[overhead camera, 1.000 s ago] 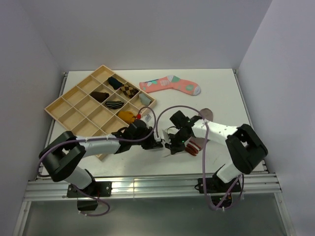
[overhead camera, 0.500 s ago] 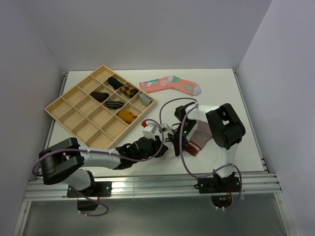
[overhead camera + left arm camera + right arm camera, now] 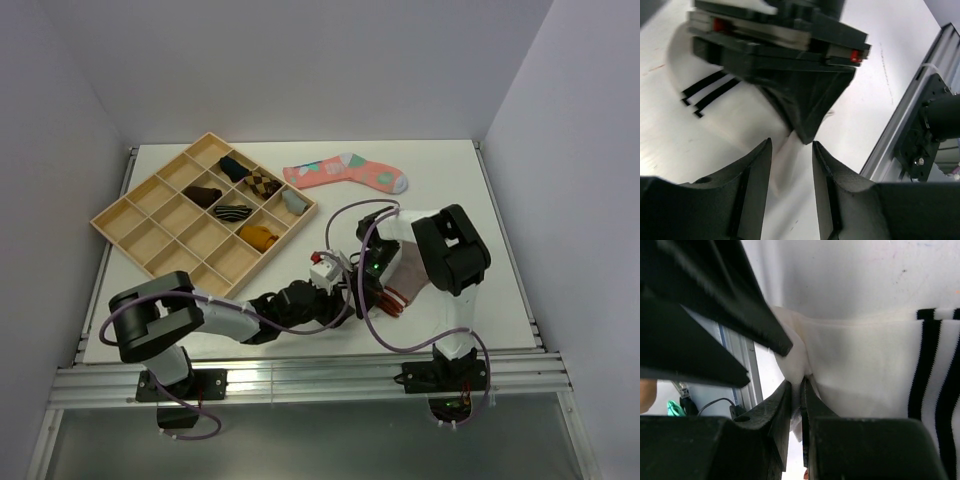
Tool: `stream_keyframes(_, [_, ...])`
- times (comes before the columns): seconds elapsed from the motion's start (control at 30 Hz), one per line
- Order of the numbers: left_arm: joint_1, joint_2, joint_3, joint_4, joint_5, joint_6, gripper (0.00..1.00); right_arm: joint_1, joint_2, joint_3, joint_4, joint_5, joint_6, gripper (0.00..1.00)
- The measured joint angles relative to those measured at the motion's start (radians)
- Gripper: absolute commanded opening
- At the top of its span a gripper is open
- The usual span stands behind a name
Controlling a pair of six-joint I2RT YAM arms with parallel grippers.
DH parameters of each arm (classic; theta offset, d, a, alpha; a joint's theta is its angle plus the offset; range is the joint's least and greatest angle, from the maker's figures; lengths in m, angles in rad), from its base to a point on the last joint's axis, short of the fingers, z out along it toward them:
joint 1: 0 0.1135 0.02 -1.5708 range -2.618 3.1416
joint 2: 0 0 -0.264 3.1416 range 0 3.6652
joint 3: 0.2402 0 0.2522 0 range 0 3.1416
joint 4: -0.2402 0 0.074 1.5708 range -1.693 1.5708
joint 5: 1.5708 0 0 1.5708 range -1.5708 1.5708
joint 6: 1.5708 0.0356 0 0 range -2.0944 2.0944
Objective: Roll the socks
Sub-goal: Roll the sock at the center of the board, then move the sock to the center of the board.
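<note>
White sock [image 3: 865, 375] sits front-centre on the table [image 3: 450, 180], edge pinched tight by the right gripper [image 3: 797, 388]; left gripper [image 3: 791, 150] straddles it, jaws apart. Roll's just starting, left should clamp next I reckon.

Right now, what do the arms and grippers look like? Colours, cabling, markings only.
Left arm and right arm: white links, black joints, a mauve cable looping along each. A green light glows near the right wrist. Left gripper and right gripper have matte black tapered fingers; small red marks show on the right gripper's body.
</note>
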Motion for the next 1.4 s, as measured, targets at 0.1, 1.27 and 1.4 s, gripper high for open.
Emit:
stream_keyframes(0.1, [0.0,0.037,0.032,0.011,0.038,0.017,0.43,-0.007,0.01,0.004,-0.003,0.0,0.009,0.11])
stream_keyframes(1.27, [0.034,0.19,0.16,-0.076,0.114,-0.021,0.0,-0.075,0.016,0.018,-0.043,0.004,0.016,0.42])
stream_keyframes(1.4, [0.051,0.191,0.195,-0.151,0.117,-0.067,0.0,-0.112,-0.046,0.009,-0.021,0.016,0.014,0.43])
